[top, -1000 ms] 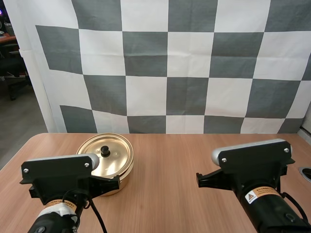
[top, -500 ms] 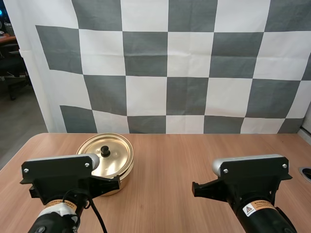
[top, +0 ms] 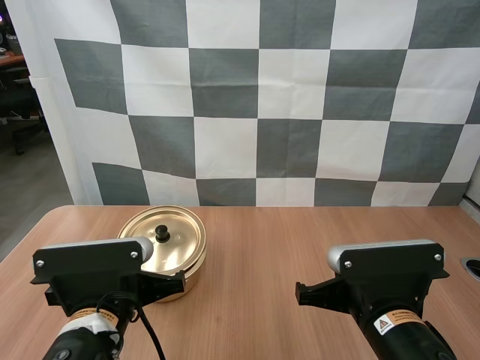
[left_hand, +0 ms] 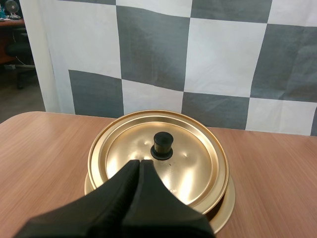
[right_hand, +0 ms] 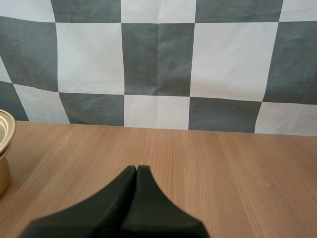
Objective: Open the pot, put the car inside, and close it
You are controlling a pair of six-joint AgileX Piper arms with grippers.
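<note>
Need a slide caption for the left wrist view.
Left gripper, fingers shut, facing the gold pot, its lid on, black knob just ahead.

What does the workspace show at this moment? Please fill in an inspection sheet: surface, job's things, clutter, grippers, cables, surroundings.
surface: wooden table, with plain wood between the two arms.
job's things: gold pot on the left side of the table. Its lid lies askew on it, with the black knob upright in the centre.
clutter: a small round ring at the table's right edge.
grippers: left gripper is shut on nothing, with its tips at the near edge of the pot. Right gripper is shut on nothing, over the table and apart from the pot.
cables: a black cable at the left arm.
surroundings: a desk and a chair beyond the checkered backdrop, on the left.
</note>
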